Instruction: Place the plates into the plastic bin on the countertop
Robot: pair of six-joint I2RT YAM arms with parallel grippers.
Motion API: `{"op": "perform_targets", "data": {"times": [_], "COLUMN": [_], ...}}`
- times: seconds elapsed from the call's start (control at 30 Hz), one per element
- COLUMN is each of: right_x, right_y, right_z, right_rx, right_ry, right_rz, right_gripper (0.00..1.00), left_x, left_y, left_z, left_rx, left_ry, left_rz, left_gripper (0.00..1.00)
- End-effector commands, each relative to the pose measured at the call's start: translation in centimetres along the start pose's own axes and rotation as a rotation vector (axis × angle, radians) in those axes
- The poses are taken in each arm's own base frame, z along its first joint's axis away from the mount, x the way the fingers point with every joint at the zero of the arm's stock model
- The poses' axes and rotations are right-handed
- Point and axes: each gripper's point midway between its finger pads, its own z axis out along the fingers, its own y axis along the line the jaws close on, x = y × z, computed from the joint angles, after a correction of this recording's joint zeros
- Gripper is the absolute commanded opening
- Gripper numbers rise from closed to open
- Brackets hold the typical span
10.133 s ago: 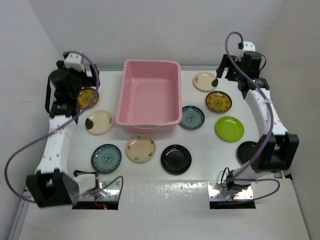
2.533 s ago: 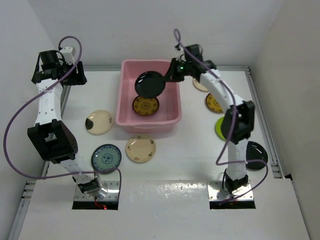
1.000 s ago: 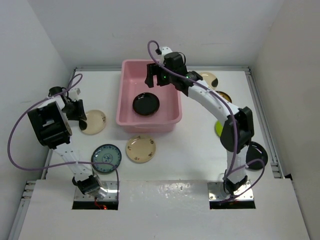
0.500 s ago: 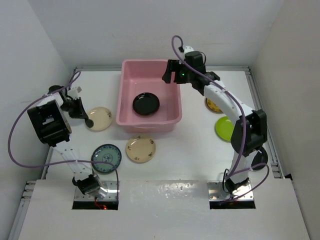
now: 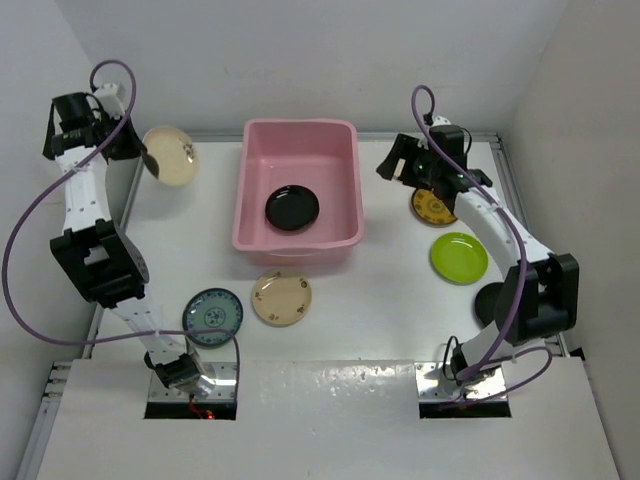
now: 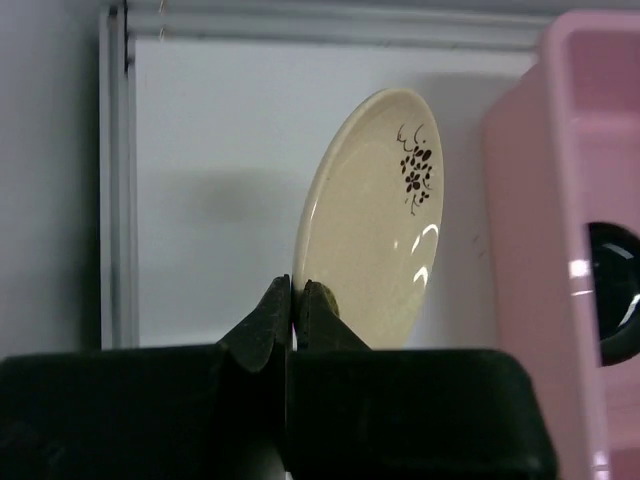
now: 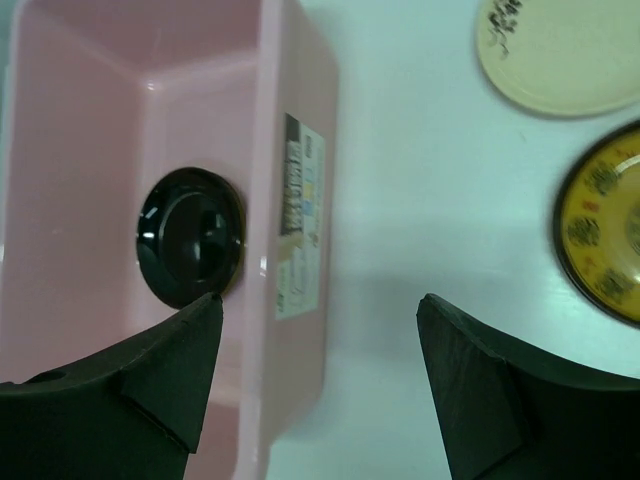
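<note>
Left end effector [image 6: 293, 292] is hanging high at the far left of the table [image 5: 390, 300], its jaws nipped tight on the rim of a flowered cream plate [image 6: 375, 230], which is hanging in the air tilted nearly on edge, left of the pink bin [image 5: 300, 126] and apart from it. Nearer the arm bases, a teal plate [image 5: 213, 316] is lying flat on the table, and just to its right a second cream plate [image 5: 281, 297] is lying close to the bin's near wall. Inside the bin a black plate [image 5: 292, 207] is resting on the floor, roughly central. Right of the bin, the right end effector [image 7: 320, 300] is hovering over the table with its jaws spread wide and nothing between them; its wrist view is showing the bin's labelled side wall and the black plate within. Beyond it a third cream plate [image 7: 555, 50] is lying near the far edge, with a mustard plate [image 7: 605, 235] just in front. Farther toward the arm bases a lime green plate [image 5: 459, 257] is lying flat, and another black plate [image 5: 490, 303] is sitting partly hidden behind the right arm.
</note>
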Motion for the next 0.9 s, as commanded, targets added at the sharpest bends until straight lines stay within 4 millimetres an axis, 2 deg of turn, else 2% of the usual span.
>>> {"op": "perform_targets", "data": {"times": [0.0, 0.03, 0.1, 0.13, 0.2, 0.23, 0.33, 0.43, 0.53, 0.67, 0.77, 0.8, 0.83, 0.87], "right_x": [-1.2, -0.9, -0.9, -0.4, -0.7, -0.6, -0.4, 0.0, 0.0, 1.0, 1.4, 1.2, 1.5, 1.9], "right_y": [-1.8, -2.4, -4.1, -4.6, -5.9, -6.4, -6.9, -7.7, -8.1, -8.9, -9.0, -10.3, -10.6, -10.9], "right_z": [-1.7, -2.0, -2.5, -2.5, -3.2, -3.4, -4.4, -5.3, -6.3, -6.5, -6.8, -7.0, -7.1, -7.1], "right_rx": [0.031, 0.043, 0.079, 0.089, 0.111, 0.121, 0.137, 0.175, 0.189, 0.215, 0.221, 0.241, 0.245, 0.251], "right_ry": [-0.055, -0.050, -0.054, -0.044, -0.049, -0.049, -0.049, -0.052, -0.074, -0.048, -0.035, -0.037, -0.031, -0.015], "right_rz": [0.040, 0.051, 0.089, 0.102, 0.137, 0.145, 0.139, 0.123, 0.123, 0.131, 0.144, 0.171, 0.181, 0.202], "right_gripper": [0.77, 0.77, 0.77, 0.77, 0.77, 0.77, 0.77, 0.77, 0.77, 0.77, 0.78, 0.78, 0.82, 0.83], "left_x": [-6.9, -7.2, -7.1, -6.4, -3.6, -2.2, 2.0, 5.1, 6.4, 8.1, 9.2, 9.4, 9.7, 10.3], "left_y": [-5.9, -9.1, -12.9, -16.5, -19.8, -22.4, -25.8, -26.4, -27.3, -28.9, -29.0, -28.9, -28.8, -29.1], "left_z": [-3.9, -3.6, -3.4, -2.7, -0.4, 0.6, 4.2, 7.6, 9.0, 9.5, 9.4, 9.3, 9.6, 9.4], "left_rx": [0.068, 0.144, 0.230, 0.320, 0.394, 0.418, 0.435, 0.402, 0.427, 0.466, 0.488, 0.488, 0.490, 0.501], "left_ry": [-0.176, -0.180, -0.169, -0.144, -0.065, -0.029, 0.075, 0.153, 0.183, 0.212, 0.238, 0.247, 0.252, 0.271], "left_rz": [0.085, 0.118, 0.123, 0.141, 0.152, 0.177, 0.247, 0.286, 0.299, 0.348, 0.360, 0.358, 0.372, 0.398], "left_gripper": [0.00, 0.00, 0.00, 0.00, 0.00, 0.00, 0.00, 0.00, 0.00, 0.00, 0.00, 0.03, 0.20, 0.31]}}
